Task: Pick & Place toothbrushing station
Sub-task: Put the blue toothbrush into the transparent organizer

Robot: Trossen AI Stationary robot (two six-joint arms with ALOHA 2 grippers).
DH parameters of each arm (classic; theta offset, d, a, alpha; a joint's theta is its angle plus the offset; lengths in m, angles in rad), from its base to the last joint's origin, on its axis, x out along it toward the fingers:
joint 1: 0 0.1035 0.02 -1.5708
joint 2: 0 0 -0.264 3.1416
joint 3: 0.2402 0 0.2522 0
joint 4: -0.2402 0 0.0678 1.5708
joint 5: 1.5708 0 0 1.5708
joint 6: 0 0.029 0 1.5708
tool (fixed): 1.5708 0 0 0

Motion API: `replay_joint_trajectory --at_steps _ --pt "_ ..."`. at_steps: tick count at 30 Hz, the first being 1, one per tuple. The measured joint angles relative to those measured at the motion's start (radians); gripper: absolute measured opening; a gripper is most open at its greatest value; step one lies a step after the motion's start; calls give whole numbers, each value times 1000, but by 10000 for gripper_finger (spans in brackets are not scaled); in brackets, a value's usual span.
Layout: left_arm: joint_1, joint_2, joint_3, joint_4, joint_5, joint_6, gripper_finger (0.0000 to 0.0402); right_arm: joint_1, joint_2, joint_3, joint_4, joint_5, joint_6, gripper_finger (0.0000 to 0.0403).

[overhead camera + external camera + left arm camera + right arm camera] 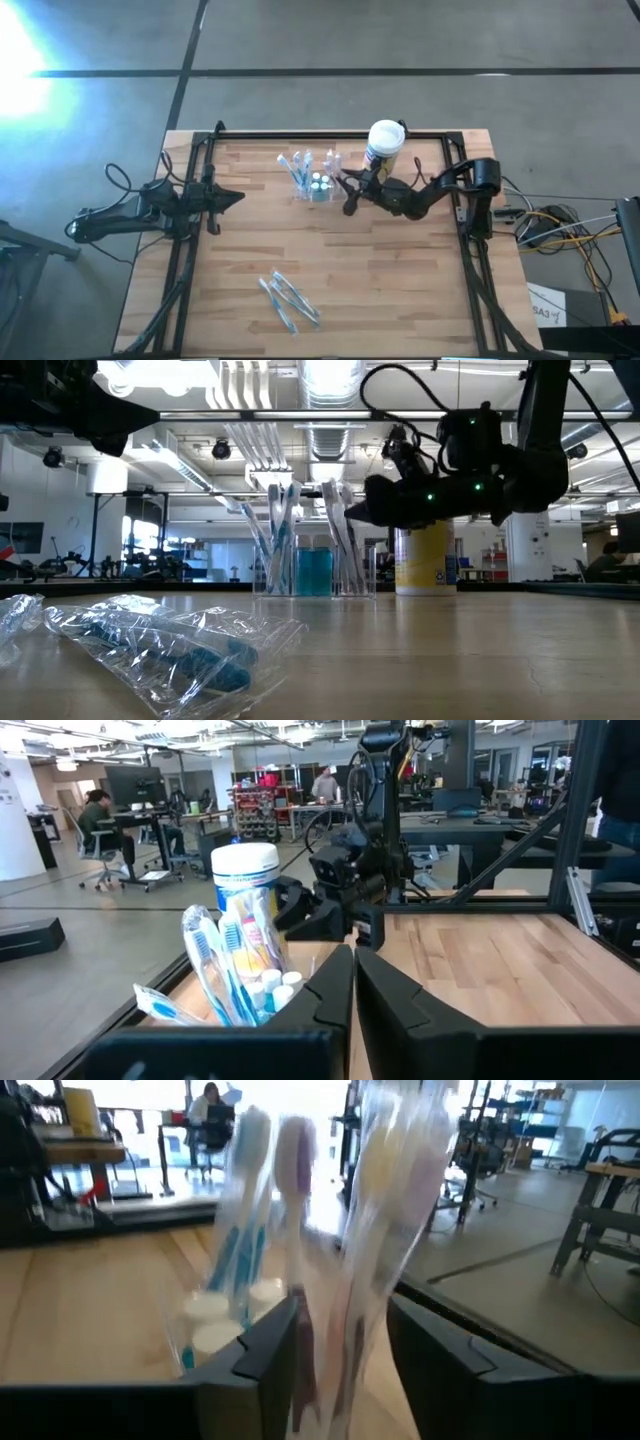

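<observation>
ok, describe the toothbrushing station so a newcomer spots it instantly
Start at the far edge of the wooden table, around its middle. The toothbrushing station is the small clear holder with upright toothbrushes, just ahead of the right gripper. Unlike the white canister beside it, it is see-through and holds blue liquid.

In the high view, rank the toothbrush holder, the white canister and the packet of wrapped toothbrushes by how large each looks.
Largest to smallest in the high view:
1. Packet of wrapped toothbrushes, the longest spread.
2. Toothbrush holder with its brushes.
3. White canister, seen from above, partly hidden by the right gripper.
The first two look close.
</observation>
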Motion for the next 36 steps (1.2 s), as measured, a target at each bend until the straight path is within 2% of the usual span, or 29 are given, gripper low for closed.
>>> replay_joint_trajectory --at_steps 4,7,10,14,20,26,32,34,36 --pt "0 0 0 0 1 0 21 11 -67 -32 3 0 -26 170" --pt "0 0 0 0 2 0 18 33 -166 -80 3 -4 -59 176" --pt "0 0 0 -2 2 0 14 51 -300 -145 5 -110 -88 171" --pt "0 0 0 -4 2 0 9 53 -497 -245 8 -317 -63 129" --pt "0 0 0 -4 2 0 7 56 -739 -405 -31 -341 -59 24" --pt "0 0 0 -5 2 1 6 43 -949 -475 -193 -306 -48 10" --pt "0 0 0 -5 2 4 7 40 -1144 -457 -522 -309 -45 8" --pt "0 0 0 -6 2 4 10 40 -1193 -447 -599 -350 -63 8" --pt "0 0 0 -6 2 4 10 40 -1227 -457 -601 -430 -80 8"
